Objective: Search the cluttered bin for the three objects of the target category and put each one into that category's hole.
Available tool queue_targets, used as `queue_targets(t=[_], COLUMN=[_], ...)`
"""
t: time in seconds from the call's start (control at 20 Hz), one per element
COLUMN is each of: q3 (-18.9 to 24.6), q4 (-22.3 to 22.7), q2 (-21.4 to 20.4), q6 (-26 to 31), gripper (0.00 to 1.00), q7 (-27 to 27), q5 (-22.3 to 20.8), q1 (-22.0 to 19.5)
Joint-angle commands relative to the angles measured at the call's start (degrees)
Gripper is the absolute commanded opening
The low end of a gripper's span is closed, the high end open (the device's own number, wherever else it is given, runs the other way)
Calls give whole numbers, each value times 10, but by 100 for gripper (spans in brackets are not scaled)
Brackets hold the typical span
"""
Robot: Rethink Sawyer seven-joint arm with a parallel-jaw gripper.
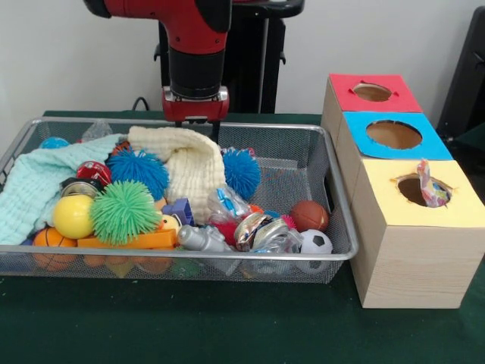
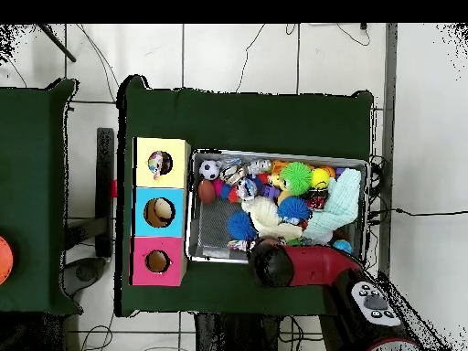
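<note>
— From across the tabletop (image 1: 227, 334), where does it stand?

— The bin (image 1: 318, 262) is packed: spiky green ball (image 1: 125, 211), two spiky blue balls (image 1: 138, 170), a cream cloth (image 1: 186, 163), a pale green cloth (image 1: 42, 186), a yellow ball (image 1: 73, 216), a little soccer ball (image 1: 315, 243). At three o'clock of the bin sit the boxes, and the yellow-topped hole (image 1: 417, 189) already has one patterned soft piece (image 1: 432, 186) sticking up out of it, draped on the rim. It seems not fully dropped in.

— And the gripper?

— The gripper (image 1: 195, 114) hangs at the bin's twelve o'clock edge, behind the cream cloth. Whether it is open or closed I cannot tell; it looks to carry nothing.

— From above?

— Turned round. The arm (image 2: 311, 267) reaches in from six o'clock, its end over the bin's near rim. The yellow box (image 2: 146, 151) is at nine o'clock of the bin, something pale in its hole. In the bin I can't pick out the other patterned pieces for certain; perhaps one lies low in the clutter near the foil packets (image 1: 261, 231).

— So how far along?

— I'd judge one of three roughly delivered, and two to be dug out, likely from under the cloths.
</note>
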Motion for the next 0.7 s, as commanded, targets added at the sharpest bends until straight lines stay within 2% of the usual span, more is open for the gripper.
queue_targets(t=[0.05, 0.45, 0.7], q3=[-10, -9, -8], q4=[18, 46, 65], q2=[20, -4, -20], q6=[-30, -21, -27], gripper=[100, 100, 100], q7=[98, 108, 128], q5=[10, 27, 48], q1=[7, 20, 44])
